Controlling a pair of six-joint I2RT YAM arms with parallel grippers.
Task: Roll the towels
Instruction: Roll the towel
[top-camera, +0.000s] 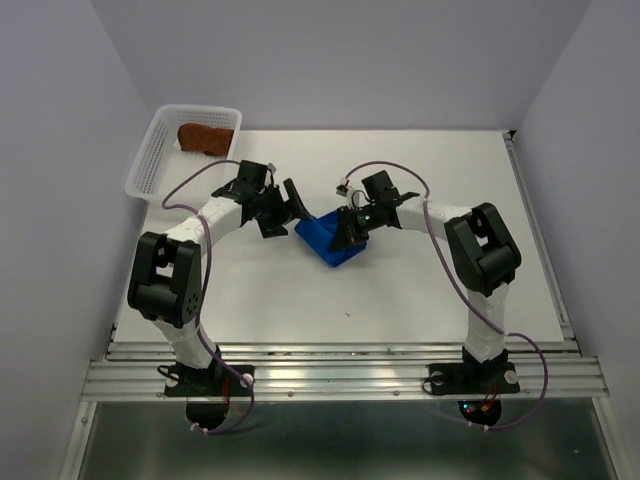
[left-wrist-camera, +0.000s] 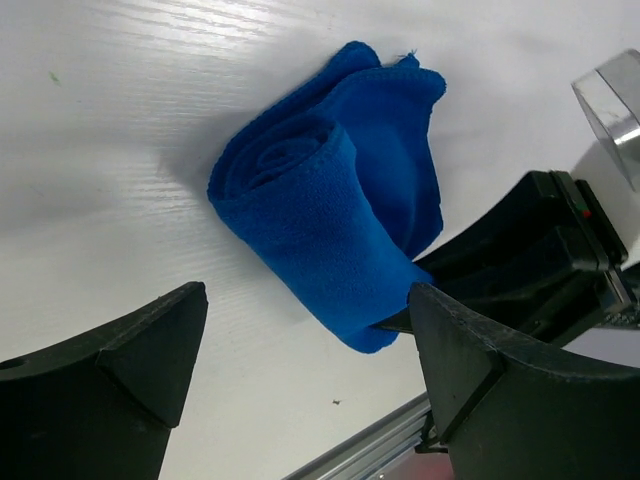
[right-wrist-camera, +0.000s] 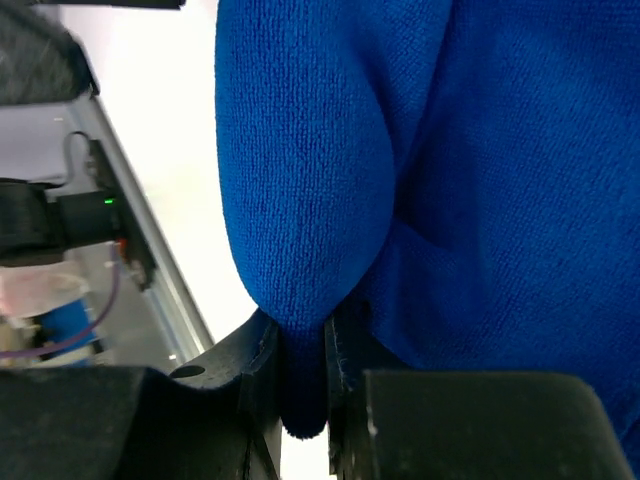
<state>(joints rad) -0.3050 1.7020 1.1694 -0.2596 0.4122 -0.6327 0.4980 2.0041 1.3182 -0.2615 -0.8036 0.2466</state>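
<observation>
Top external: one blue towel (top-camera: 322, 240) in right fingers (right-wrist-camera: 238, 400); one brown towel (top-camera: 205, 137), apparently.

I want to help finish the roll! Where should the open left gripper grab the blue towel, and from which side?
Probably the thick rolled part of the blue towel, near its spiral end, coming from the left with the jaws straddling the roll. The left gripper is open and faces that end; the right gripper pinches the far edge, so that side is taken.
</observation>
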